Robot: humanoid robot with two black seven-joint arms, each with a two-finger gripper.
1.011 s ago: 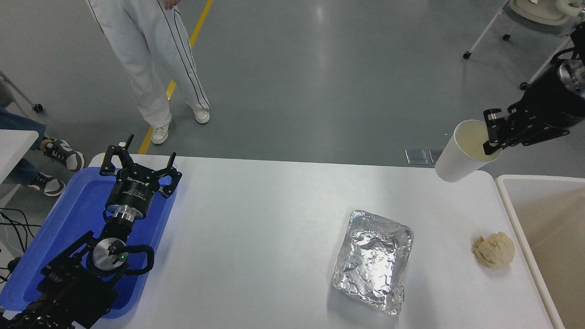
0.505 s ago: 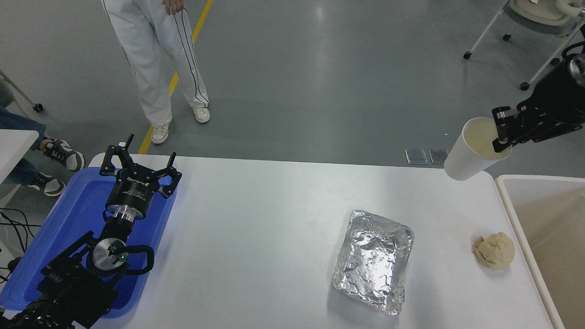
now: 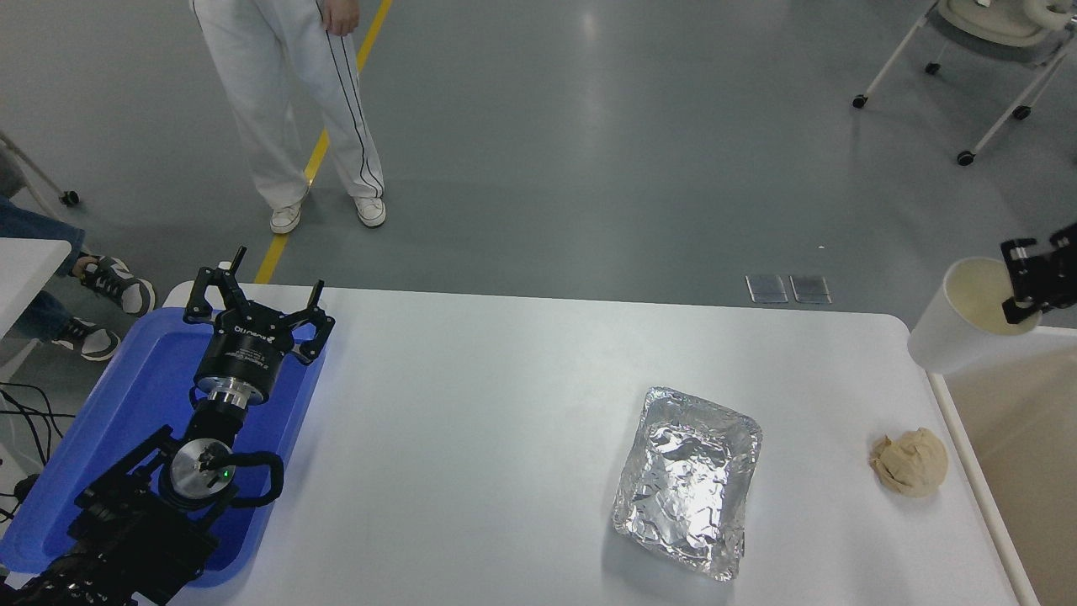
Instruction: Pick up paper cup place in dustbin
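Your right gripper (image 3: 1028,286), entering at three o'clock, is clamped on the rim of the tilted paper cup (image 3: 955,332), held over the dustbin (image 3: 968,454) corner. Your left gripper (image 3: 257,295) rests parked at eight o'clock over the blue tray (image 3: 143,396), fingers apart

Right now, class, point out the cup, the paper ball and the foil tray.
cup (image 3: 947,337), head view, on its white outer wall.
paper ball (image 3: 910,460), head view, on its crumpled middle.
foil tray (image 3: 655,505), head view, on its left wall.
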